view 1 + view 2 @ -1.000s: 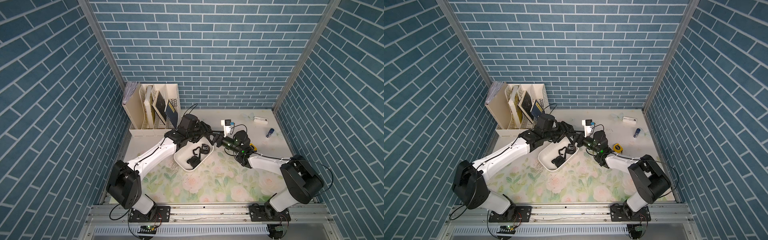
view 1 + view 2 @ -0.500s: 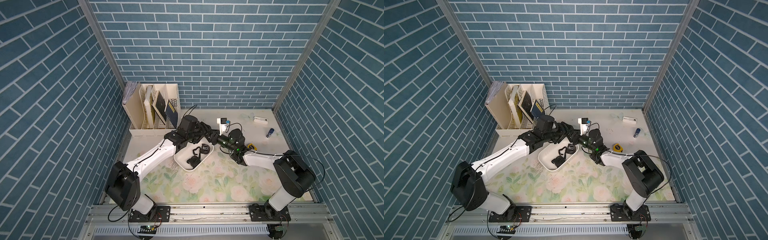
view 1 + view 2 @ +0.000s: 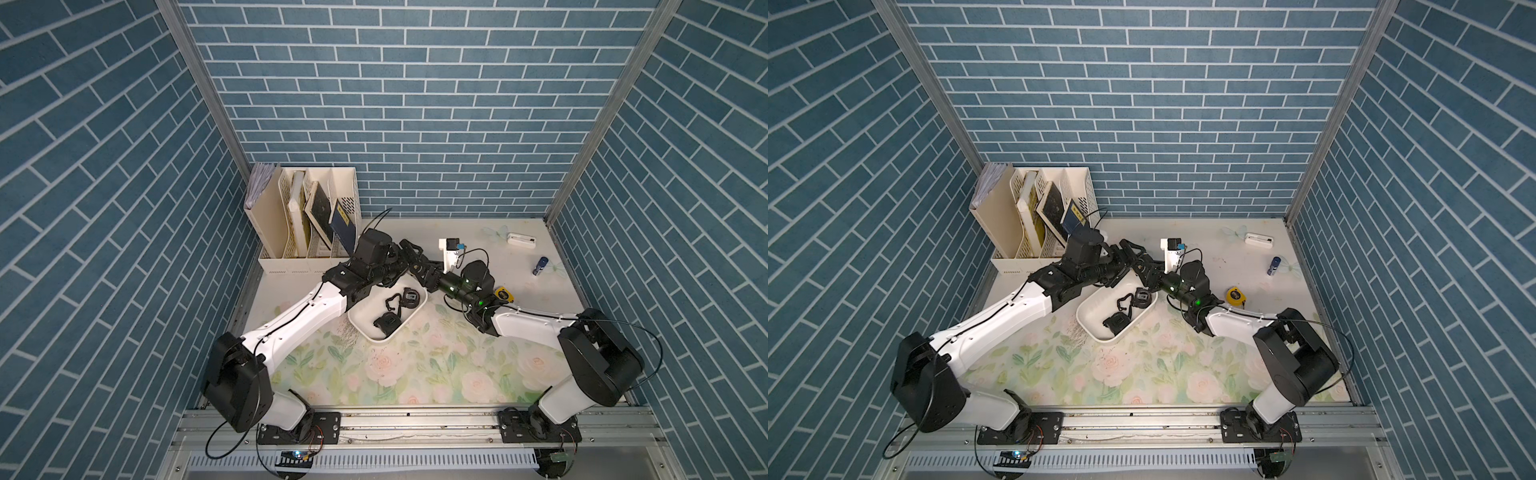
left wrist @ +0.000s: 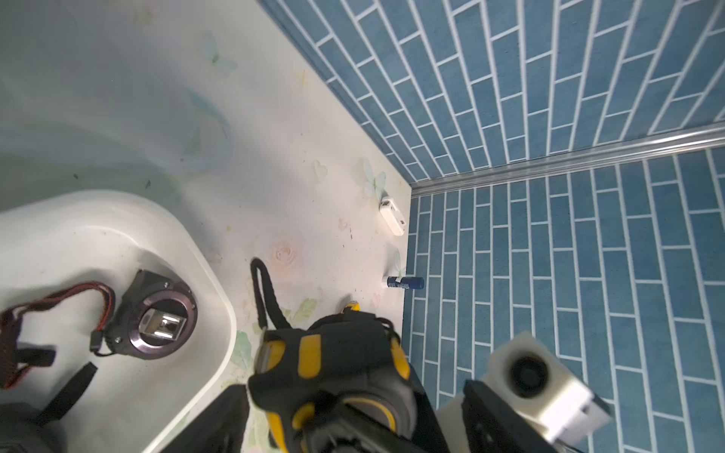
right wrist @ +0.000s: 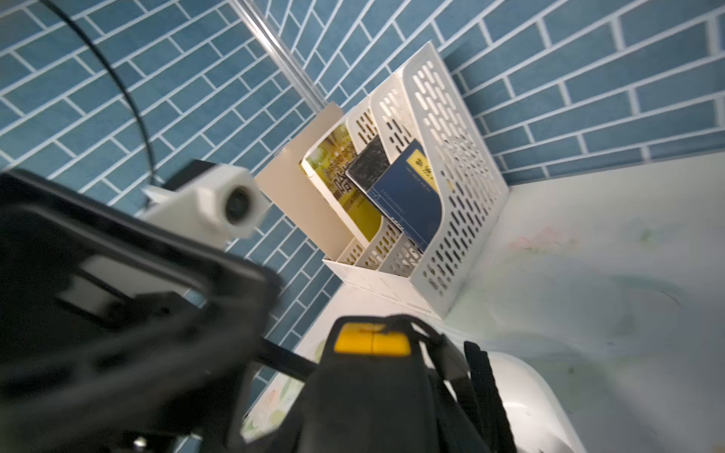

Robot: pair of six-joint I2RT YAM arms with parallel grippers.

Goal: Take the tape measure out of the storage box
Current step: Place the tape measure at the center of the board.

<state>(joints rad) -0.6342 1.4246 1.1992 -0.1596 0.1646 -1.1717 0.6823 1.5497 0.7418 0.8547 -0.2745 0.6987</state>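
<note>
Left hand [image 3: 409, 254]: fingers apart, centre of both top views.
Right hand [image 3: 424, 275]: clamped on tape measure [image 4: 333, 376].
Storage box [image 3: 368, 309]: just below both hands in frame.

Left claw [image 3: 410, 254] and right claw [image 3: 425, 277] close together by the storage box [image 3: 365, 309]; file holder [image 3: 291, 259] behind, bare mat [image 3: 415, 368] in front.

We see a cream slotted file holder [image 3: 270, 224] with books [image 3: 318, 205] at ten o'clock on the floral worktop [image 3: 415, 374]. At one o'clock lies a small white case [image 3: 521, 240], with a blue tube [image 3: 540, 266] near it.
</note>
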